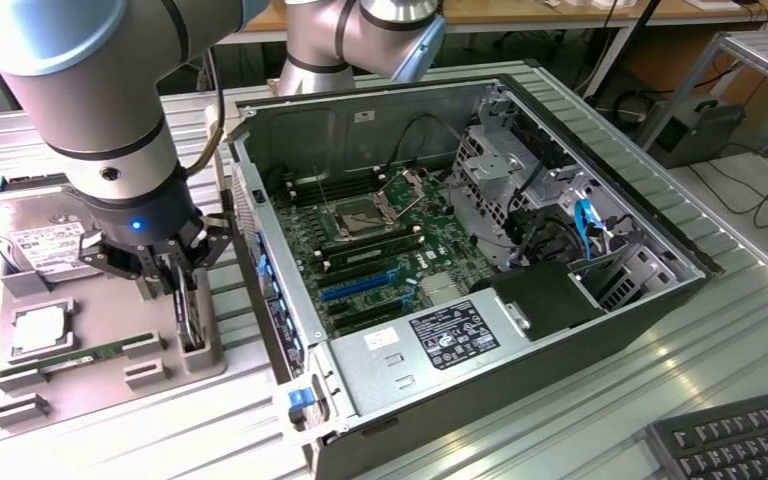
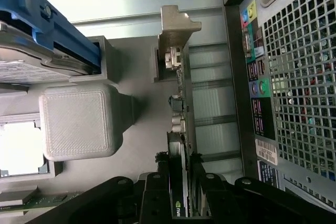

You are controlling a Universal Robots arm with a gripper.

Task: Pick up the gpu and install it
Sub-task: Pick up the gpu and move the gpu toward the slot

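Grey tray (image 1: pixel 104 385) (image 2: pixel 142 124): moulded holder lying just outside the computer case (image 1: pixel 357 110) (image 2: pixel 239 77), on its port-panel side; pockets and slots filled with loose parts.
Tray contents: silver hard drive (image 1: pixel 37 245) (image 2: pixel 26 61) with white label, square processor chip (image 1: pixel 37 335), narrow green memory stick (image 1: pixel 84 355) (image 2: pixel 31 200); all farther from the computer case than the gpu.
Computer case: dark tower laid on its side, side panel off, open upward.
Case contents: green motherboard (image 1: pixel 384 250) with bare processor socket (image 1: pixel 357 215) and blue expansion slot (image 1: pixel 357 285); boxy power supply (image 1: pixel 451 330) with label; metal drive cage (image 1: pixel 504 170); blue cable (image 1: pixel 584 215).
Gpu (image 1: pixel 193 315) (image 2: pixel 181 124): dark card standing on its long edge in the tray slot nearest the computer case, parallel to the port panel, silvery bracket at one end; outside the case, not yet fitted.
Claw (image 1: pixel 177 272) (image 2: pixel 179 184): black, directly over the gpu and astride its upper edge, card running through the middle; clenched or released, cannot tell.
Arm (image 1: pixel 91 100): silver-grey, upright above the tray, beside the computer case.
Worktop (image 1: pixel 731 330): slatted silvery metal under tray and computer case.
Room: black keyboard (image 1: pixel 744 440) near a corner of the computer case; cables (image 1: pixel 758 190) on the floor beyond it.
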